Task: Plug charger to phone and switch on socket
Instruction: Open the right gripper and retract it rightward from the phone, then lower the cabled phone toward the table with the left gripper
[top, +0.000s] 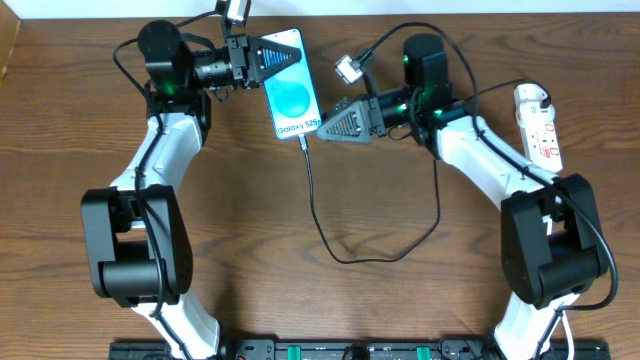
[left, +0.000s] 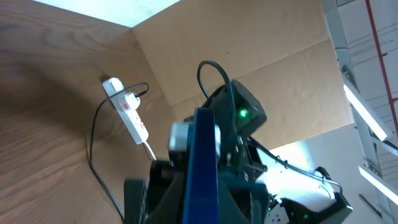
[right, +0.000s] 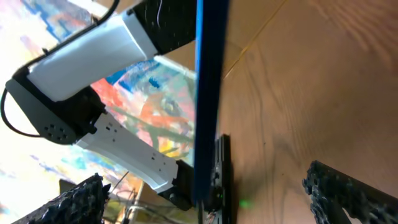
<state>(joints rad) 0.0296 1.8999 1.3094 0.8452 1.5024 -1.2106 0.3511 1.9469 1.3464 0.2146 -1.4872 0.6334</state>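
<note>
The phone (top: 290, 88), its screen bright blue, is held tilted above the back middle of the table. My left gripper (top: 272, 58) is shut on its far end; in the left wrist view the phone (left: 202, 155) shows edge-on between the fingers (left: 202, 202). My right gripper (top: 325, 127) is open at the phone's near right corner, and its fingers (right: 211, 186) stand wide apart either side of the phone's edge (right: 208, 93). The charger cable (top: 318, 215) meets the phone's near edge and loops right towards the socket (top: 540, 125). The socket also shows in the left wrist view (left: 129, 111).
A small grey wrist camera sits just behind my right gripper. Cardboard walls stand at the sides of the table. The charger's loop lies across the middle of the wooden table (top: 250, 260).
</note>
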